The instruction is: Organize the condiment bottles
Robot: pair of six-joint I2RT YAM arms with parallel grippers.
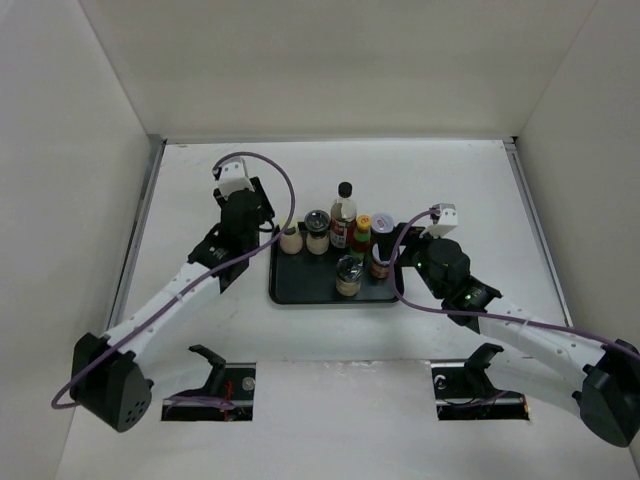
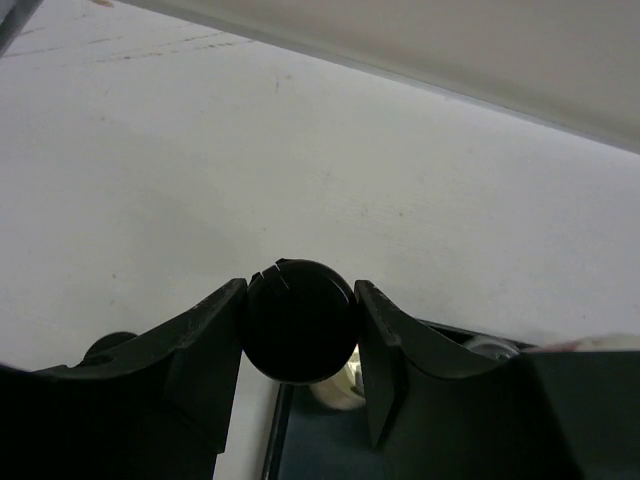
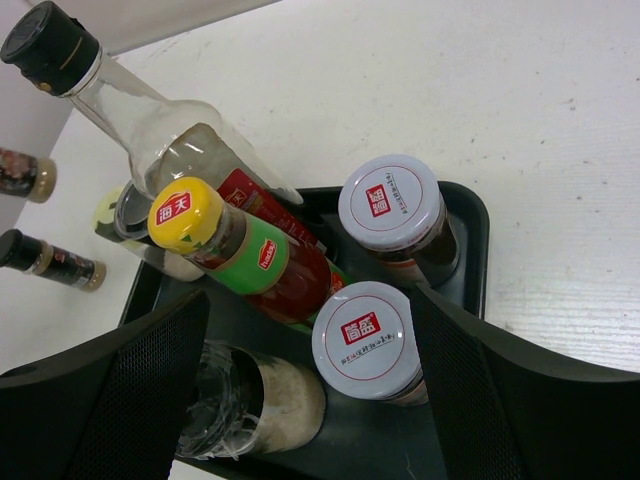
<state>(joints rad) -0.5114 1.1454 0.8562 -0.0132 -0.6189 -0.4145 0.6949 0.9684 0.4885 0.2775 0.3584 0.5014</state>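
White walls close round a pale table. From above, a black tray lies between the two arms, probably so that either one can reach it. The condiment bottles crowd its far half. The tall clear bottle and the red sauce bottle are at the back, with shorter jars in front and beside them. The left gripper ends at the tray's far-left corner, just beside a pale jar. The right gripper ends at the tray's right end, over a silver-lidded jar.

From the left wrist, the fingers press on both sides of the round top of a black-capped jar, closed tight on it, with the tray's edge just below. Gripping by the cap likely suits the crowding, since it leaves the fingers above the neighbours. I cannot tell whether this is the pale jar seen from above.

From the right wrist, the fingers are spread wide and hold nothing, straddling the silver-lidded jar. A second silver-lidded jar stands just behind it in the tray's corner. The wide spread looks meant to clear the lid before closing. The sauce bottle's foot is just beside that jar, within the span, so closing could nudge it.
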